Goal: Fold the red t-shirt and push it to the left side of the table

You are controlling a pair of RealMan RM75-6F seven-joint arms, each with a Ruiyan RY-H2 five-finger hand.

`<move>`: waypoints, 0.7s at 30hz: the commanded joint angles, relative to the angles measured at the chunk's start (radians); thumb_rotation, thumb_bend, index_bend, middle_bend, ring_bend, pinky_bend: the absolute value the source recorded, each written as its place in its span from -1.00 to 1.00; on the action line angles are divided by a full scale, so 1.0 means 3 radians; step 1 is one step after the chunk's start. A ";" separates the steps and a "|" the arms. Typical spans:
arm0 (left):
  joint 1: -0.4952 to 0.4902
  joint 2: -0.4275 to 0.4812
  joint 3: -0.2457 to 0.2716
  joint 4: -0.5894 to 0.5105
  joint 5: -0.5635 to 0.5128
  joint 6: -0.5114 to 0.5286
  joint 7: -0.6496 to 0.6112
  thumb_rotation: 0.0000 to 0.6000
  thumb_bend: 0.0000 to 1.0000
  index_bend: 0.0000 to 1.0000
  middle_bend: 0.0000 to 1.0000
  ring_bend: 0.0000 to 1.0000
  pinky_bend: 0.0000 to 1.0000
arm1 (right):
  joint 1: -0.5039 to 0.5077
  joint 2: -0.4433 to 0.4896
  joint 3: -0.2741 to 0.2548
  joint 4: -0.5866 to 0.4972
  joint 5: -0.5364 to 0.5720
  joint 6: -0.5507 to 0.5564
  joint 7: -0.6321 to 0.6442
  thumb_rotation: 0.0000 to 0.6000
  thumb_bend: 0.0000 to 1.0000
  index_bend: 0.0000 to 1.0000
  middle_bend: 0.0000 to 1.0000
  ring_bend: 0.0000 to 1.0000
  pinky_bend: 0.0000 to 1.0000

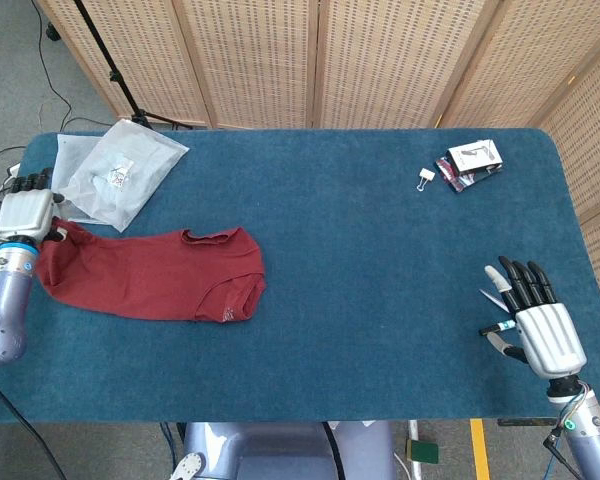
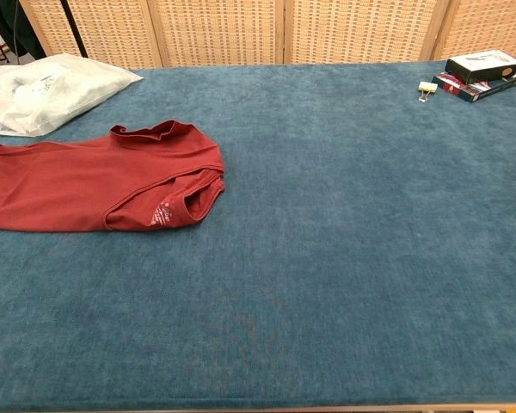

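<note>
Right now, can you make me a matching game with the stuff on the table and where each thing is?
Things:
1. red t-shirt
2. plastic bag
3. binder clip
4. right hand

Places:
A. far right, beside the small boxes
B. far left corner
C. near right edge, holding nothing
D. left side, folded, in front of the bag

Pairs: 1-D, 2-B, 3-A, 4-C
</note>
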 commanded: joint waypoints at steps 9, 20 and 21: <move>-0.0181 -0.0167 -0.0070 -0.0547 0.0308 0.0417 0.0123 1.00 0.26 0.48 -1.00 -1.00 -1.00 | -0.0007 -0.0005 0.0012 0.0011 -0.0004 0.0022 -0.0009 1.00 -1.00 -1.00 -1.00 -1.00 -1.00; -0.0527 -0.0553 -0.0082 -0.0555 0.0101 0.0503 0.0629 1.00 0.25 0.48 -1.00 -1.00 -1.00 | -0.0008 0.0017 0.0021 -0.0004 0.0002 0.0023 0.0023 1.00 -1.00 -1.00 -1.00 -1.00 -1.00; -0.0545 -0.0578 -0.0084 -0.0543 0.0104 0.0507 0.0640 1.00 0.25 0.48 -1.00 -1.00 -1.00 | -0.0009 0.0019 0.0022 -0.0005 0.0004 0.0023 0.0028 1.00 -1.00 -1.00 -1.00 -1.00 -1.00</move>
